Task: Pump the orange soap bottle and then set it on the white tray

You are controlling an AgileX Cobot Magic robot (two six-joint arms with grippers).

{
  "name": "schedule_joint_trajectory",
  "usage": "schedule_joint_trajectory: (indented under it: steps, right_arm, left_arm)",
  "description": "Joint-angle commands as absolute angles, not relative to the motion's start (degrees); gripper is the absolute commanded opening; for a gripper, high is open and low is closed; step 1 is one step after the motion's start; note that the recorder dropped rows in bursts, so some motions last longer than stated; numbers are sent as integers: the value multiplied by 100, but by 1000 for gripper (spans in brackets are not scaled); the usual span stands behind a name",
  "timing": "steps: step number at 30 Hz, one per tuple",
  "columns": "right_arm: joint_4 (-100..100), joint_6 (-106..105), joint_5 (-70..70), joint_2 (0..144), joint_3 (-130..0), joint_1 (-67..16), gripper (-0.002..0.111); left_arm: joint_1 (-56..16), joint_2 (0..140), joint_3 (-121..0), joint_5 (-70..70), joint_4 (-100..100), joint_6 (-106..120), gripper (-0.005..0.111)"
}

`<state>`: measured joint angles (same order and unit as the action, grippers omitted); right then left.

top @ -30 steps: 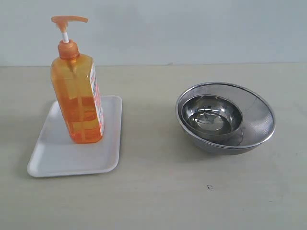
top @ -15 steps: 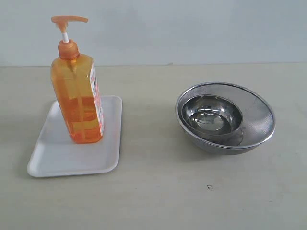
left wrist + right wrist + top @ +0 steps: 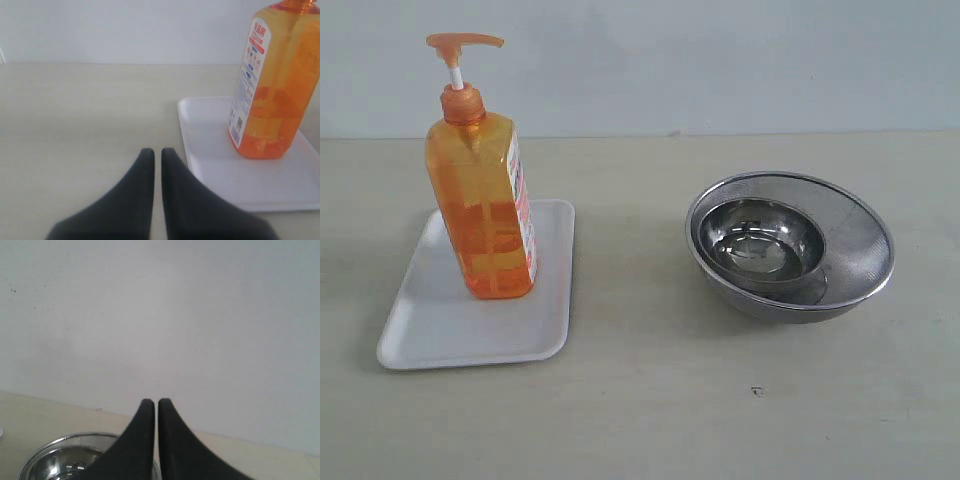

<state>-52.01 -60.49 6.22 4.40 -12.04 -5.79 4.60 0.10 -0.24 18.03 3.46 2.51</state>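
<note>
The orange soap bottle (image 3: 485, 205) stands upright on the white tray (image 3: 450, 325) at the left of the table, its pump head (image 3: 464, 42) raised on the white stem. In the left wrist view the bottle (image 3: 275, 85) rests on the tray (image 3: 220, 175), apart from my left gripper (image 3: 157, 152), which is shut with nothing between its black fingers. My right gripper (image 3: 151, 403) is shut and empty, held above the steel bowls and facing the wall. Neither gripper shows in the exterior view.
Two nested round steel bowls (image 3: 790, 245) sit on the right half of the beige table; their rim (image 3: 65, 440) appears below the right gripper. A pale wall (image 3: 720, 60) closes the back of the table. A small dark speck (image 3: 756, 391) marks the tabletop.
</note>
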Motion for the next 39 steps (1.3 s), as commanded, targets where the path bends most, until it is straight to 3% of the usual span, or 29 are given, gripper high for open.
schedule_joint_trajectory:
  steps: [1,8,25,32,39]
  right_arm:
    - [-5211,-5766,357,97,-648,-555,0]
    - [-5211,-5525,104,0,-15,-555,0]
    - [-5121,-5274,184,0,0,-566,0]
    - [-799,-772,195,0,0,-566,0]
    - [-516,-494,1215,0,0,-566,0]
  left_arm:
    - [431,0,0,1799,401,220,5]
    - [431,0,0,1799,401,220,5]
    - [431,0,0,1799,401,220,5]
    - [431,0,0,1799,401,220,5]
    - [431,0,0,1799,401,220,5]
